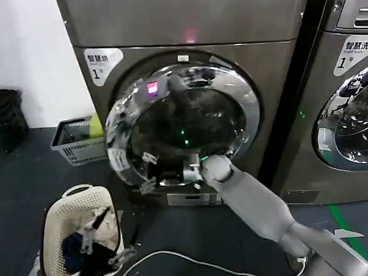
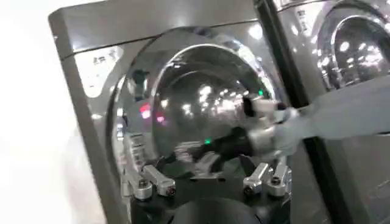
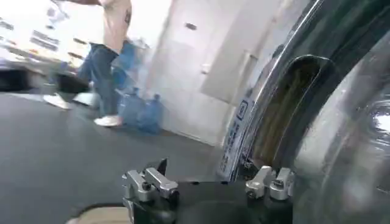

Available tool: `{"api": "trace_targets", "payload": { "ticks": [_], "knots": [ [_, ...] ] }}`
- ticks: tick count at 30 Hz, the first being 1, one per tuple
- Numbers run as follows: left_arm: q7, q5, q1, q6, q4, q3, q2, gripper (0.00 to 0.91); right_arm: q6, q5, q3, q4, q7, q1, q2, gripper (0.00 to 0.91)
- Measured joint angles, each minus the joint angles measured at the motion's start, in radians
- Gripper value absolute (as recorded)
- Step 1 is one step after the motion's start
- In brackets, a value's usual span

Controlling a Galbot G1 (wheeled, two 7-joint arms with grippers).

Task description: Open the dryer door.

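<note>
While ajar, dryer door (image 1: 183,123); right hand (image 1: 154,176) open; clothes (image 1: 76,249) in basket (image 1: 56,220)

A laundry basket (image 1: 78,231) sits before the dryer (image 1: 188,83), to its left.

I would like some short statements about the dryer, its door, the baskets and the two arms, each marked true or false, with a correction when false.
1. The dryer door is swung partly open. True.
2. The right gripper is at the lower edge of the door. True.
3. The left gripper is gripping the door rim. False: it is low over the white laundry basket, away from the door.
4. A grey basket stands on the floor to the left of the dryer. True.
5. The white laundry basket is empty. False: it holds clothes.
6. The second machine on the right has its door wide open. False: its door appears shut.
</note>
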Motion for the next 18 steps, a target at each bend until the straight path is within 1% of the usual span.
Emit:
{"api": "trace_targets", "payload": {
  "ticks": [3,7,11,18],
  "knots": [
    [0.0,-0.03,-0.016,0.026,0.003,-0.045,0.008,0.907,0.005,0.01,0.015,0.038,-0.064,-0.021,-0.035,0.907],
    [0.001,-0.088,-0.042,0.054,0.011,-0.104,0.018,0.907,0.0,0.029,0.026,0.085,-0.099,-0.043,-0.072,0.907],
    [0.004,-0.149,-0.061,0.071,0.019,-0.158,0.031,0.907,-0.023,0.051,0.041,0.143,-0.137,-0.064,-0.109,0.907],
    [0.001,-0.217,-0.1,0.094,0.042,-0.232,0.063,0.907,-0.041,0.054,0.101,0.281,-0.189,-0.131,-0.206,0.907]
  ]
}}
